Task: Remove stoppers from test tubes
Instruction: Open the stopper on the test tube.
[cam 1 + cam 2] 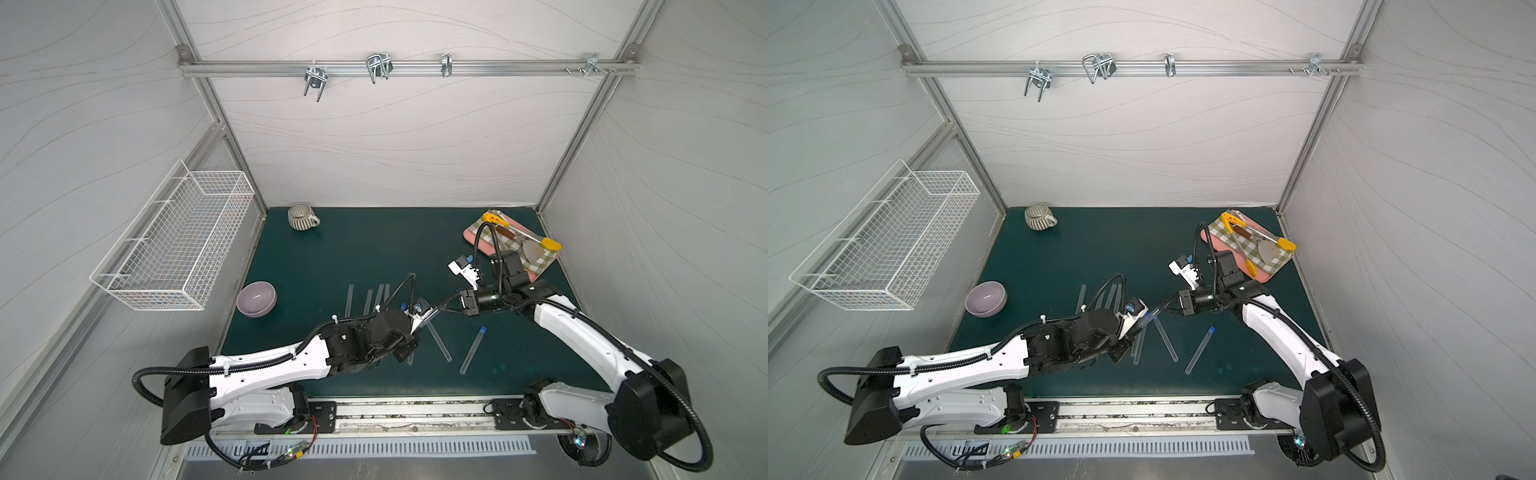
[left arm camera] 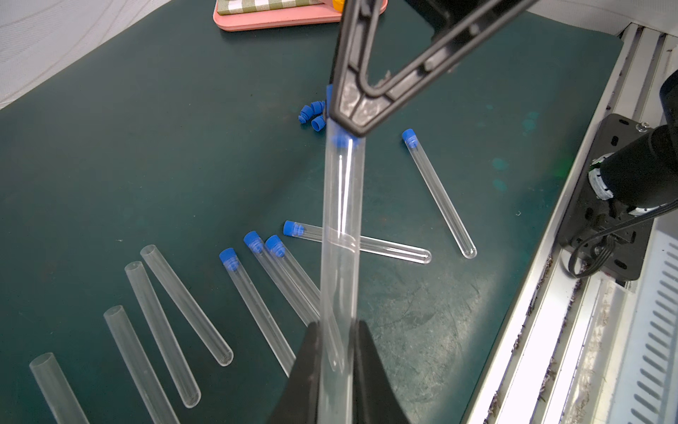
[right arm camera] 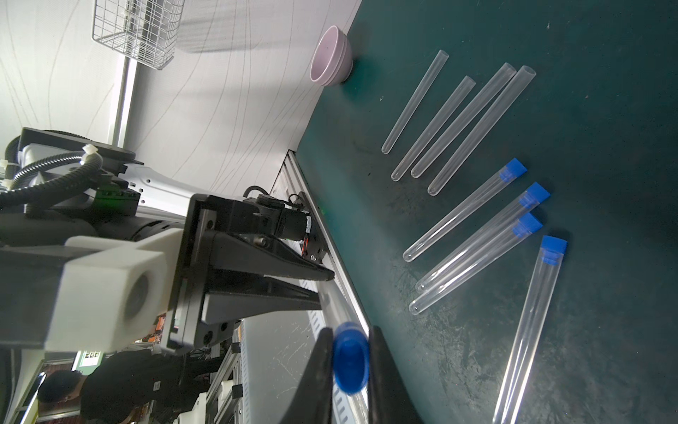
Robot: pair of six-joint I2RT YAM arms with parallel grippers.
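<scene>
Over the middle of the green mat (image 1: 332, 249), the two arms meet at one test tube (image 2: 339, 227). The left gripper (image 2: 338, 326) squeezes the lower part of this tube and holds it up off the mat. The right gripper (image 3: 350, 332) is pinched tight on the blue stopper (image 3: 350, 361) that sits in the tube's mouth.

Five more tubes with blue stoppers (image 2: 258, 312) lie flat on the mat below. Three lie close together, one lies just beside them at a different slant, and the fifth tube (image 1: 473, 349) lies apart, nearer the right arm. Four open tubes (image 3: 480, 131) lie in a row toward the purple bowl (image 1: 256, 298). A small heap of loose blue stoppers (image 2: 312, 113) lies on the mat near the right gripper's tip. A striped cup (image 1: 302, 217) stands in the far left corner, and a pink tray (image 2: 271, 20) lies in the far right corner.
</scene>
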